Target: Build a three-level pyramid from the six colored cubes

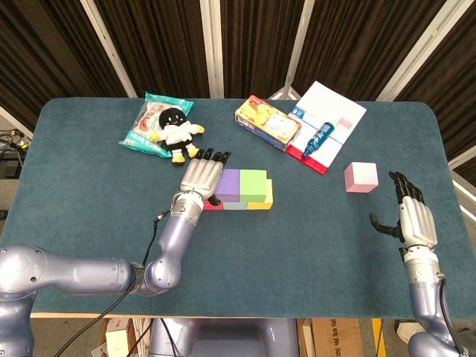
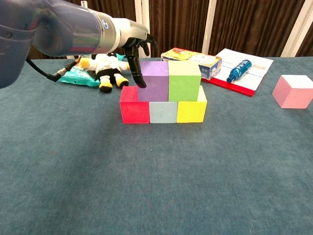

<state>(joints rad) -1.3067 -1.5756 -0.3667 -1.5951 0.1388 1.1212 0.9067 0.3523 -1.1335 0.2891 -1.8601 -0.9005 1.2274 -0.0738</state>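
The purple cube (image 2: 155,81) and green cube (image 2: 184,81) sit side by side on a base row of red cube (image 2: 134,105), pale grey cube (image 2: 163,111) and yellow cube (image 2: 191,110) near the middle of the worktop (image 2: 156,186); the pink cube (image 2: 293,91) lies well apart to the right, so the top level is not yet built. The left hand (image 1: 204,173) holds nothing, its fingers extended, thumb by the purple cube's front left edge. The risk, I judge, is that a sideways push here slides the second tier out of line or nudges the green cube off the yellow one. The right hand (image 1: 410,214) hovers open and empty near the worktop's right edge. The chest view shows the three base colours and the thumb's position; the head view alone shows the right hand.
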